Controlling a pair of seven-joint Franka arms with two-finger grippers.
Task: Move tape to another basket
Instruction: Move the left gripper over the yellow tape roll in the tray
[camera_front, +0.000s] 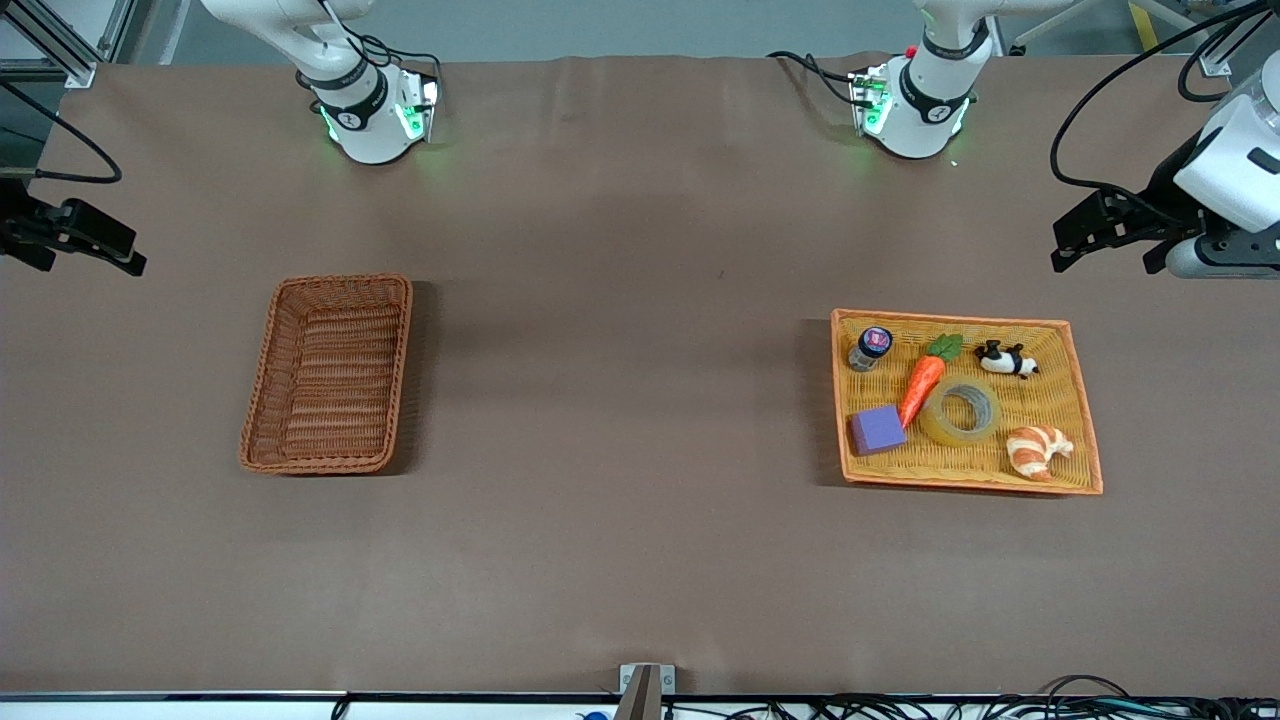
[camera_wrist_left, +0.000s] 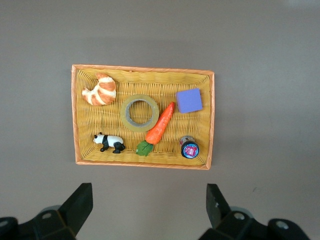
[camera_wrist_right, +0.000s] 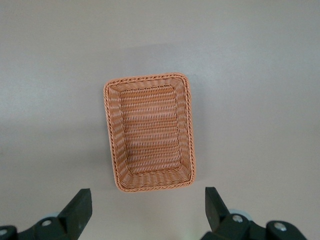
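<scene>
The tape is a translucent yellowish ring lying flat in the orange-yellow woven basket toward the left arm's end of the table, beside a toy carrot. It also shows in the left wrist view. The narrow reddish-brown wicker basket stands empty toward the right arm's end and shows in the right wrist view. My left gripper is open and empty, high over the table beside the orange-yellow basket. My right gripper is open and empty, high over the table beside the reddish-brown basket.
The orange-yellow basket also holds a purple block, a croissant, a toy panda and a small dark-lidded jar. The brown table is bare between the two baskets. Cables run along the table's near edge.
</scene>
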